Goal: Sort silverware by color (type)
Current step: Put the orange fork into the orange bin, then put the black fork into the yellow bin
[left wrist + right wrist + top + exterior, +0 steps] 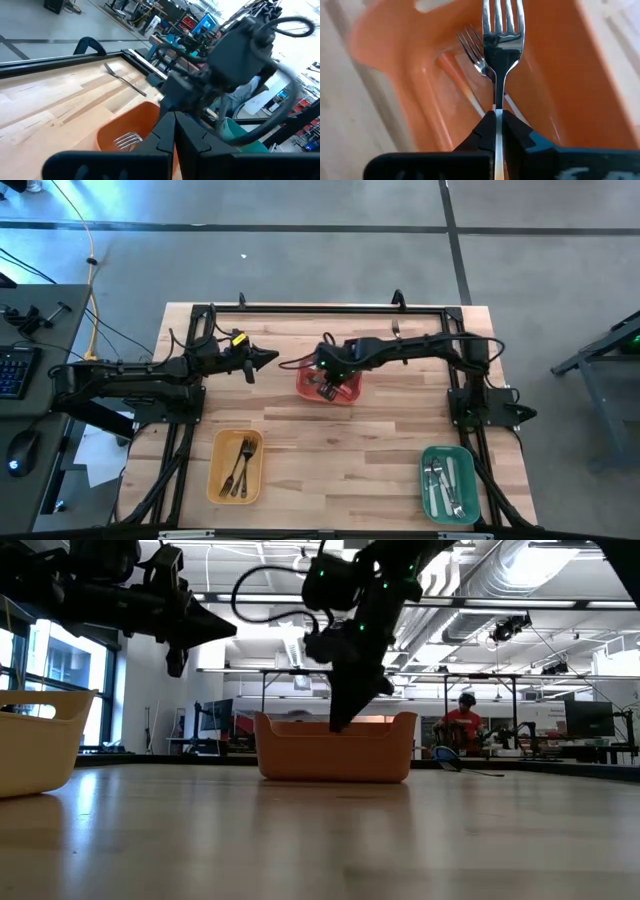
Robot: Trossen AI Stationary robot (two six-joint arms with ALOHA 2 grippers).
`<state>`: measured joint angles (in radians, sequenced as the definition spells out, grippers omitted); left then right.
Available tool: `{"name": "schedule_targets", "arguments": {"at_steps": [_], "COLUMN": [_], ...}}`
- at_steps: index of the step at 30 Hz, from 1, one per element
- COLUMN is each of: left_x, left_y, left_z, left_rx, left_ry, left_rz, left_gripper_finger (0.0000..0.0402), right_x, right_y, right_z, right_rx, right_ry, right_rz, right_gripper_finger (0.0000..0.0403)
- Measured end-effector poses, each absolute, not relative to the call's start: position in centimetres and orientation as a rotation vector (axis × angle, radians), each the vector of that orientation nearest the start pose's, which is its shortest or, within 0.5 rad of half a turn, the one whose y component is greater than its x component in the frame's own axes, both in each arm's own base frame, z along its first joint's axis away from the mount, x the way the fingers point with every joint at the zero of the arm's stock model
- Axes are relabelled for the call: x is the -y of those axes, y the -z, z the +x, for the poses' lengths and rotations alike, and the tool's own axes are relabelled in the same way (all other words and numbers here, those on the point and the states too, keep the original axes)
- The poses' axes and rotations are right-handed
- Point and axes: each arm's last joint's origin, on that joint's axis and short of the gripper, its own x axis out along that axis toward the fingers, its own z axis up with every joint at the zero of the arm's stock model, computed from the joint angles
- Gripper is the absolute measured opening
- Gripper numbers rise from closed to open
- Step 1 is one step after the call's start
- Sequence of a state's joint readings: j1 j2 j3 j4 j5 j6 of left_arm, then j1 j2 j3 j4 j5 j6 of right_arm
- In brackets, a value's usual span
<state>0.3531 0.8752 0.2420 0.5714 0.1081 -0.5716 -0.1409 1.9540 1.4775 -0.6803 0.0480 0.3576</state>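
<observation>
The red-orange bin [345,392] stands mid-table, and a fork [472,47] lies inside it. My right gripper [496,114] reaches down into this bin [335,750], shut on a metal fork [502,35] whose tines point away past the fingertips. The fork's handle is hidden between the fingers. My left gripper [268,358] hovers shut and empty just left of the bin, above the table [225,630]. One more fork [125,79] lies flat on the wood near the table's far edge. My right gripper pinches the fork between its two fingers at the neck [496,95], just behind the head. The fingers come from above, slanting down into the red-orange bin, and the fork runs along them. Its head sticks out beyond the fingertips, over the bin's inside [545,75].
A yellow bin [236,465] with dark-handled forks sits near the table's near left. A green bin [448,483] with pale silverware sits near right. Bare wood lies between them. In the low view a person in red [462,725] shows far back in the room.
</observation>
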Motion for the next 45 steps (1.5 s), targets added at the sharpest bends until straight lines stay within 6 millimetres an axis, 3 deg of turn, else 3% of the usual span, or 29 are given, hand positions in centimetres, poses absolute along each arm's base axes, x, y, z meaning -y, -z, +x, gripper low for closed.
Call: {"name": "schedule_targets", "arguments": {"at_steps": [5, 11, 16, 21, 25, 29, 31, 37, 42, 45], "left_x": [-5.9, -5.9, -5.9, -5.9, -5.9, -5.8, -5.8, -5.7, -5.7, -5.7], "left_y": [-20.4, -20.4, -20.4, -20.4, -20.4, -20.5, -20.7, -20.8, -20.6, -20.6], "left_z": [17.0, 17.0, 17.0, 17.0, 17.0, 16.9, 16.8, 16.7, 16.7, 16.7], "left_rx": [0.011, 0.012, 0.013, 0.012, 0.008, 0.006, 0.017, 0.019, 0.0, 0.002], "left_ry": [-0.256, -0.255, -0.255, -0.255, -0.245, -0.224, -0.219, -0.218, -0.224, -0.224], "left_rz": [-0.583, -0.583, -0.582, -0.576, -0.545, -0.532, -0.527, -0.527, -0.542, -0.55], "left_gripper_finger": [0.0, 0.0, 0.0, 0.0, 0.0, 0.0, 0.0, 0.0, 0.0, 0.0], "right_x": [6.0, 6.2, 6.2, 6.0, 5.6, 6.6, 7.5, 9.4, 11.2, 12.5], "right_y": [-17.9, -17.2, -17.4, -19.9, -24.5, -27.4, -27.6, -23.9, -20.9, -19.6], "right_z": [40.3, 40.7, 40.7, 40.8, 40.2, 37.4, 35.5, 28.7, 23.5, 21.1], "right_rx": [-1.172, -1.173, -1.162, -1.108, -0.95, -0.755, -0.651, -0.534, -0.548, -0.566], "right_ry": [0.378, 0.351, 0.354, 0.29, 0.255, 0.342, 0.384, 0.48, 0.731, 0.869], "right_rz": [0.372, 0.4, 0.436, 0.442, 0.344, 0.287, 0.306, 0.505, 0.718, 0.807], "right_gripper_finger": [0.0, 0.0004, 0.0054, 0.0106, 0.0085, 0.0015, 0.001, 0.0014, 0.001, 0.0028]}}
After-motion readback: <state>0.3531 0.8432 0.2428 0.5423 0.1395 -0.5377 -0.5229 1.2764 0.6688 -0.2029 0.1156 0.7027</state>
